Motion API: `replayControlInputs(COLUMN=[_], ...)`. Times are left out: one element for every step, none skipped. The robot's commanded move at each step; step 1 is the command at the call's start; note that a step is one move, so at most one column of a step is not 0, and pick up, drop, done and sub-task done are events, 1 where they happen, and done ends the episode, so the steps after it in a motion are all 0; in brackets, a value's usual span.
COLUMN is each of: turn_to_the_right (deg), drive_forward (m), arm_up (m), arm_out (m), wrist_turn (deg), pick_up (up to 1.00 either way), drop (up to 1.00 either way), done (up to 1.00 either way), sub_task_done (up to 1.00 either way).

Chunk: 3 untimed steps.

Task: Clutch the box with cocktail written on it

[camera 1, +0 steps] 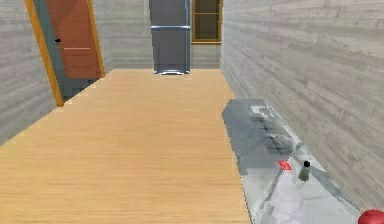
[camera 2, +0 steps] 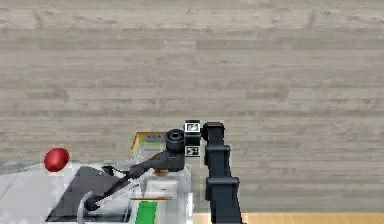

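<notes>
A dark arm rises from the bottom edge of the arm side view, with two white marker squares at its top. Left of them is my gripper, its dark body and thin fingers slanting down-left over the grey counter. A pale box with a yellowish-green top edge stands on the counter just behind the gripper's body; no lettering can be made out on it. I cannot tell whether the gripper holds anything.
A red round thing sits on the counter's left, and a green patch lies low. In the forward view the counter runs along the right wall, carrying a small red thing and a dark bottle. Wooden floor stretches to an orange door and a steel fridge.
</notes>
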Motion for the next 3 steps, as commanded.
replayControlInputs(turn_to_the_right=[0.0, 0.0, 0.0], drive_forward=[0.0, 0.0, 0.0], arm_up=[0.0, 0.0, -0.3], arm_out=[0.0, 0.0, 0.0], wrist_turn=[45.0, 33.0, 0.0], pick_up=[0.0, 0.0, 0.0], drop=[0.0, 0.0, 0.0], done=[0.0, 0.0, 0.0], sub_task_done=[0.0, 0.0, 0.0])
